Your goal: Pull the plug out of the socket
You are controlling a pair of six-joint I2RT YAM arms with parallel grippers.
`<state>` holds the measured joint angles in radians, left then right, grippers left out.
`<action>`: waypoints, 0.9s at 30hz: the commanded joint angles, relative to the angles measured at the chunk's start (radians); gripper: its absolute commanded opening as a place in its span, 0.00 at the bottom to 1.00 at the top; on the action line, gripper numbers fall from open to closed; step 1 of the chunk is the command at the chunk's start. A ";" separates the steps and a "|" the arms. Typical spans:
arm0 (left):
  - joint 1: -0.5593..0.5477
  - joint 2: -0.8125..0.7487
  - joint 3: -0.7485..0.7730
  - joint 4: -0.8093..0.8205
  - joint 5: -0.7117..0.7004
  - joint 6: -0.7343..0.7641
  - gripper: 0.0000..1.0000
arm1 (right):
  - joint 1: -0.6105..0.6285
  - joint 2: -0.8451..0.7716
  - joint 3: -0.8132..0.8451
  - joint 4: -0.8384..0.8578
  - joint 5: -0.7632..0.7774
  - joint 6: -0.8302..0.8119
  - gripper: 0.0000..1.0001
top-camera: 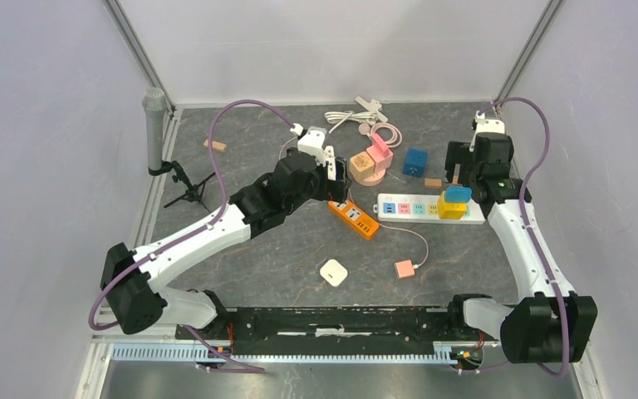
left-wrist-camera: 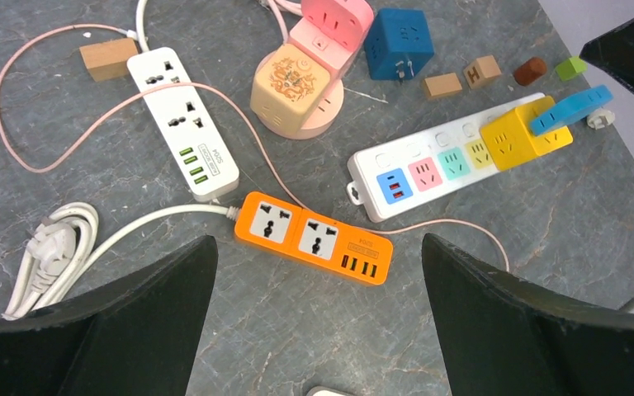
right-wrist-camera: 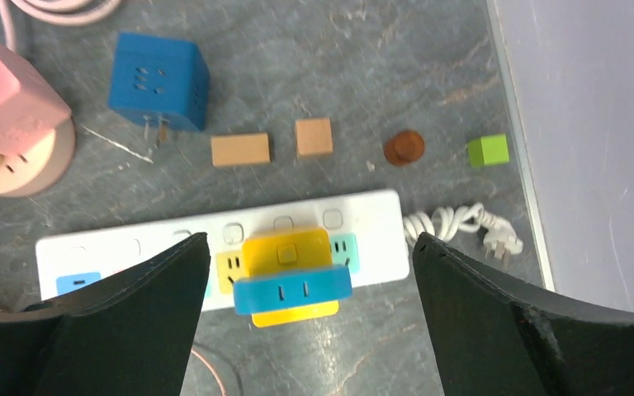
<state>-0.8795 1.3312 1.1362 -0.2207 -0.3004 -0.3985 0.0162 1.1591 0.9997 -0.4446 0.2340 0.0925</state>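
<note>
A long white power strip [top-camera: 407, 208] lies right of centre. A yellow cube plug [top-camera: 451, 209] with a blue piece [top-camera: 457, 194] on top sits in the strip's right end. It shows in the right wrist view as the yellow plug [right-wrist-camera: 285, 247] with the blue piece [right-wrist-camera: 293, 293] on the strip [right-wrist-camera: 371, 223]. My right gripper [right-wrist-camera: 309, 239] is open, hovering above the plug, one finger on each side, not touching. My left gripper [left-wrist-camera: 318, 247] is open and empty above an orange power strip [left-wrist-camera: 314, 238]. The left wrist view also shows the yellow plug [left-wrist-camera: 512, 136].
A pink and cream round socket tower [top-camera: 370, 162], a blue cube adapter [top-camera: 415, 162] and small wooden blocks [right-wrist-camera: 240, 149] lie behind the strip. A white charger [top-camera: 333, 272] and a pink adapter [top-camera: 404, 268] on a thin cable lie nearer. A microphone on a stand [top-camera: 156, 125] is far left.
</note>
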 commanded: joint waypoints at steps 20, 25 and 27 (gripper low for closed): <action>0.012 -0.007 0.040 -0.109 0.185 0.003 1.00 | -0.010 0.067 0.023 -0.208 0.076 0.404 0.77; 0.011 0.006 0.043 -0.108 0.201 -0.015 1.00 | -0.010 0.095 0.035 -0.234 0.116 0.544 0.79; 0.011 0.010 0.043 -0.104 0.209 -0.023 1.00 | -0.010 0.102 0.035 -0.251 0.142 0.599 0.77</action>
<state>-0.8719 1.3323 1.1381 -0.3336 -0.1207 -0.3996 0.0063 1.2495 0.9882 -0.6537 0.2893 0.5426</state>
